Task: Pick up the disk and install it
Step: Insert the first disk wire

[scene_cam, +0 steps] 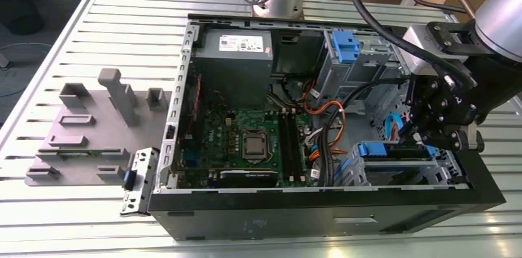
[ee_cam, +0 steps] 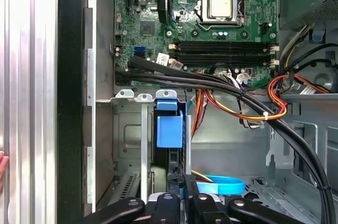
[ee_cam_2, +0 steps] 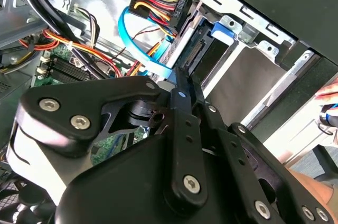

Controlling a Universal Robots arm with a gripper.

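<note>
The disk [scene_cam: 383, 150] stands on edge in the lower drive bay at the exterior view's right of the open computer case [scene_cam: 326, 206]. Its blue end tab [ee_cam: 170, 129] points toward the motherboard. In the second wrist view the disk [ee_cam_2: 207, 49] sits between the bay's metal walls, its connector end facing me. My gripper [scene_cam: 439, 140] hangs over the disk's other end. Its fingers [ee_cam: 165, 203] are drawn close together, tips at that end of the disk. I cannot see whether they pinch it.
Black, orange and blue cables [ee_cam: 232, 89] run across the case beside the bay. A taller blue-tabbed drive cage [scene_cam: 344, 47] and a grey power supply [scene_cam: 235, 50] sit at the case's far side. A grey fixture plate [scene_cam: 90, 129] lies on the table. A person's hand [ee_cam_2: 328, 94] is outside the case.
</note>
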